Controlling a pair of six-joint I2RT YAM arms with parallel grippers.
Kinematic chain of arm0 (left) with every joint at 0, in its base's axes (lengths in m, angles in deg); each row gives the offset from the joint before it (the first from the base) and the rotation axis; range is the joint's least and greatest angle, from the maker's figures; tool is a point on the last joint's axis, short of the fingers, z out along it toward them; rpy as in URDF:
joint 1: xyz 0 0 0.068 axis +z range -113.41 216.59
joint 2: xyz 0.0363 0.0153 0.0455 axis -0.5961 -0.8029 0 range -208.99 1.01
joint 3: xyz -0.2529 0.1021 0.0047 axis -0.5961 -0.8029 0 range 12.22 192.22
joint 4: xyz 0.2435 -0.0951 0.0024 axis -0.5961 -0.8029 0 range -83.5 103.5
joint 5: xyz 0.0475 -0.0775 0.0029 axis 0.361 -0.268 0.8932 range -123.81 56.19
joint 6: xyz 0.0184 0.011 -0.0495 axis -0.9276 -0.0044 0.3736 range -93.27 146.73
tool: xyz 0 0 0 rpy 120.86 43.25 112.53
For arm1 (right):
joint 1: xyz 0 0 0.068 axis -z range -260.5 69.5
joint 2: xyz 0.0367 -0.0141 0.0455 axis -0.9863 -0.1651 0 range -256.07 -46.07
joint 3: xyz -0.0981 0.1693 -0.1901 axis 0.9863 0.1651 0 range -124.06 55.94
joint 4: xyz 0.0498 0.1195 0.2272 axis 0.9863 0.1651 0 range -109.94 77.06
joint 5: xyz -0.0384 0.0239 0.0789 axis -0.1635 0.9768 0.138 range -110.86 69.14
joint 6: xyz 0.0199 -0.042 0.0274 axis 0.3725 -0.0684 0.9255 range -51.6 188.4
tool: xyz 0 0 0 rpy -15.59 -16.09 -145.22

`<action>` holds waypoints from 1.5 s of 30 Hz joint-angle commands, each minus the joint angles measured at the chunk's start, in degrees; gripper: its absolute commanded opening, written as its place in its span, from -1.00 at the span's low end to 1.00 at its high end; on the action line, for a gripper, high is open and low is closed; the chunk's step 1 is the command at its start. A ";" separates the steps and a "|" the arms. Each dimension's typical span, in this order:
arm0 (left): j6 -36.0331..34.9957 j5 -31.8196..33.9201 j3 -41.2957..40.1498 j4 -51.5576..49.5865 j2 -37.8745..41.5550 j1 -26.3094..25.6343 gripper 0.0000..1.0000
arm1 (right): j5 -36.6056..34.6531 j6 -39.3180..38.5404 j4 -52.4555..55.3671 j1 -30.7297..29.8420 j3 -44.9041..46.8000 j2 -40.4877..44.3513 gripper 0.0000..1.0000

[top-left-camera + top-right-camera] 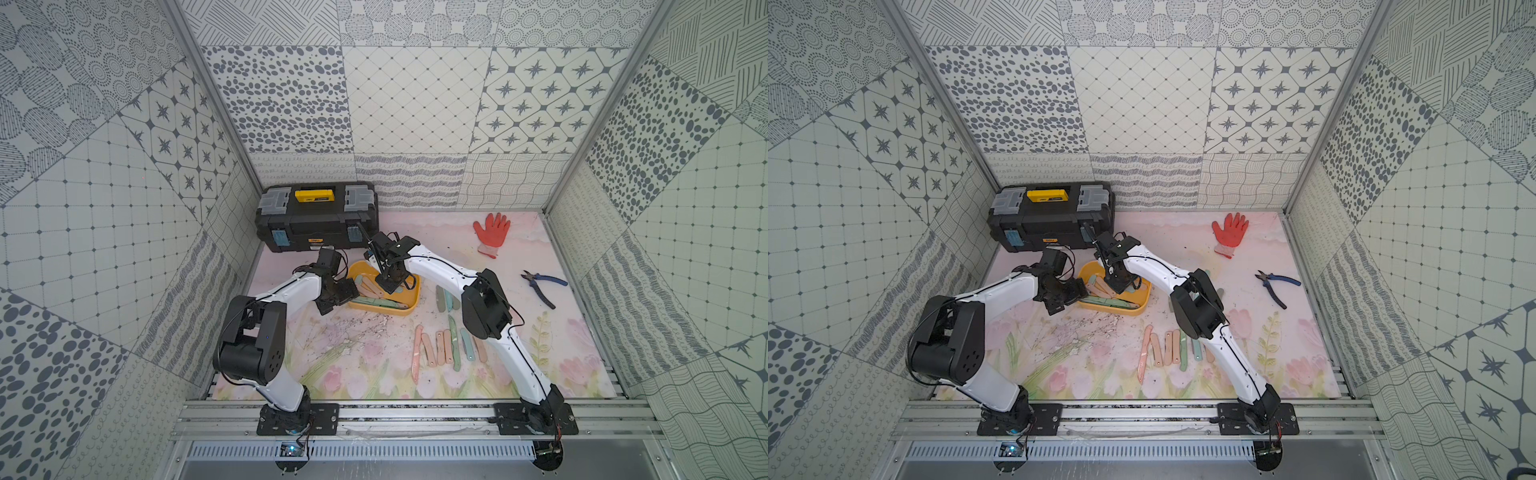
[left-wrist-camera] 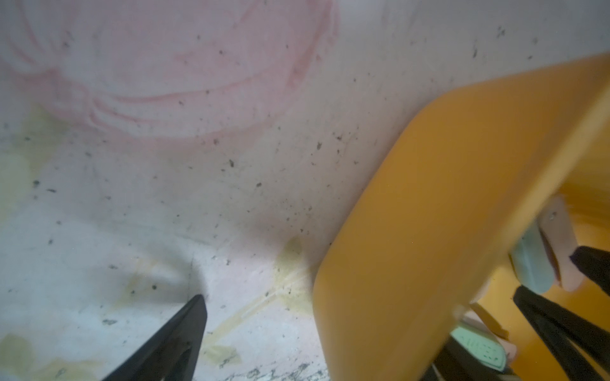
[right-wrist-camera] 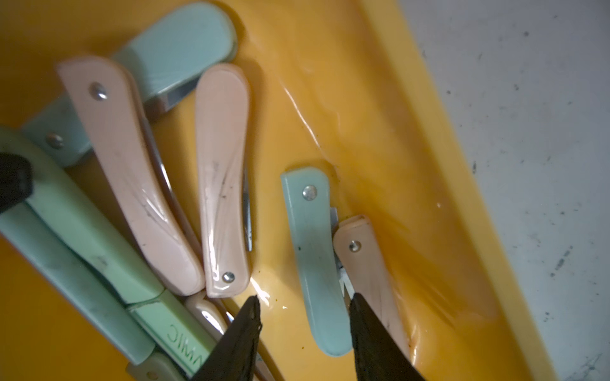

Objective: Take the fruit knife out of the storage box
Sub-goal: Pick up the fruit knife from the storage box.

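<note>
Storage box (image 3: pixel 330 99) on floral mat (image 1: pixel 357 365), patterned walls (image 1: pixel 415 104); left hand (image 1: pixel 338 295) spread, right hand (image 3: pixel 305 297) spread astride knife (image 3: pixel 313 247).

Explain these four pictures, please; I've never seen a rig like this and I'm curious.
It is a two-armed robot. Two pictures look down from overhead; the other two come from cameras on the wrists. On the mat lie a toolbox, a glove, pliers, a row of folded knives, and a yellow box holding more. The right gripper reaches into the box, open around a teal knife, not gripping it yet. The left gripper sits open at the box's edge, one finger outside. Nothing is held.
</note>
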 commanded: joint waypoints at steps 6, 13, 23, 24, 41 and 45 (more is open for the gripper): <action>-1.13 -0.75 0.41 0.14 -0.48 0.26 0.77 | -1.41 -0.73 4.20 -0.32 -5.46 -4.29 -0.06; -1.17 -0.62 0.50 0.22 -0.60 0.23 0.77 | -1.13 -0.81 6.92 -0.40 -8.71 -6.83 -0.06; -1.25 -0.36 0.32 0.18 -0.13 0.28 0.78 | 0.18 -0.51 8.82 -0.45 -12.00 -9.61 -0.24; -1.18 -0.42 0.31 0.14 -0.12 0.28 0.77 | 0.32 -0.45 8.69 -0.43 -12.00 -9.49 -0.30; -1.25 -0.23 0.06 0.14 0.01 0.35 0.77 | 2.55 0.48 5.57 -0.48 -11.12 -5.11 -0.68; -1.26 -0.22 0.20 0.17 -0.03 0.35 0.77 | 2.82 0.78 4.91 -0.46 -11.28 -3.49 -0.69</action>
